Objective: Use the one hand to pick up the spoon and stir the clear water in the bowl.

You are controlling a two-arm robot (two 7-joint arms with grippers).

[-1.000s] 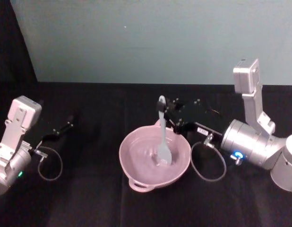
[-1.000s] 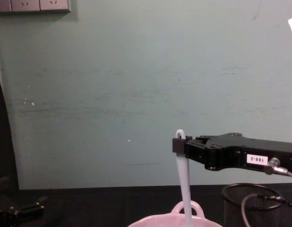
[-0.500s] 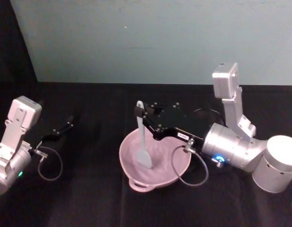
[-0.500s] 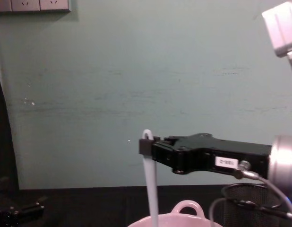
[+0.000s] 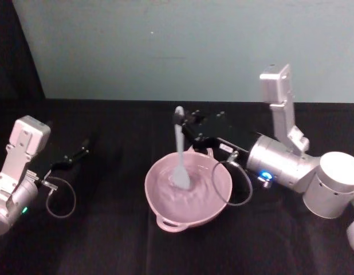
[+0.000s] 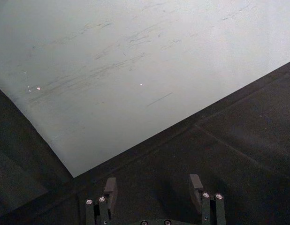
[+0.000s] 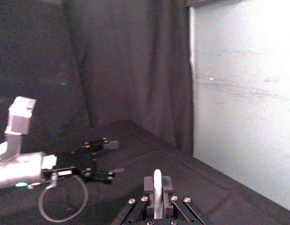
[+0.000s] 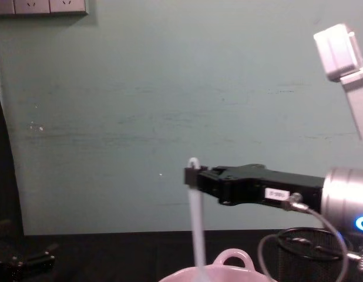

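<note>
The right claw (image 5: 180,119), a slim black piece of hard angular plates on a smooth silver-grey cylindrical wrist, was clenched on the top of the spoon (image 5: 179,150). Its fingertips pinched the handle just under the small loop at the end. In the right wrist view the pale loop stood up between the claw's (image 7: 156,188) two screwed black fingers (image 7: 148,183), pressed tight against the spoon (image 7: 157,180).

The spoon was long, thin and matte white. It hung nearly upright from the claw (image 8: 193,175), leaning slightly, its stem (image 8: 197,226) dropping straight down from the fingertips. Its flat paddle head sat inside the bowl (image 5: 152,196), directly below the claw and under the rim line; whether it touched the bottom could not be told.

The bowl was round, smooth and pale pink, with a small arched loop handle (image 8: 231,257) on its rim beneath the claw's body. A thin grey cable (image 5: 231,184) curled in a loop from the wrist, over the bowl's edge. A black wire-mesh cup (image 8: 313,254) stood under the wrist, behind the claw.

The bench (image 5: 108,240) was covered in dull black cloth, backed by a flat teal wall (image 5: 165,46).

The left claw (image 5: 81,153) lay far off from the right one, low over the cloth, its black fingers (image 6: 110,187) spread apart and gripping nothing.
</note>
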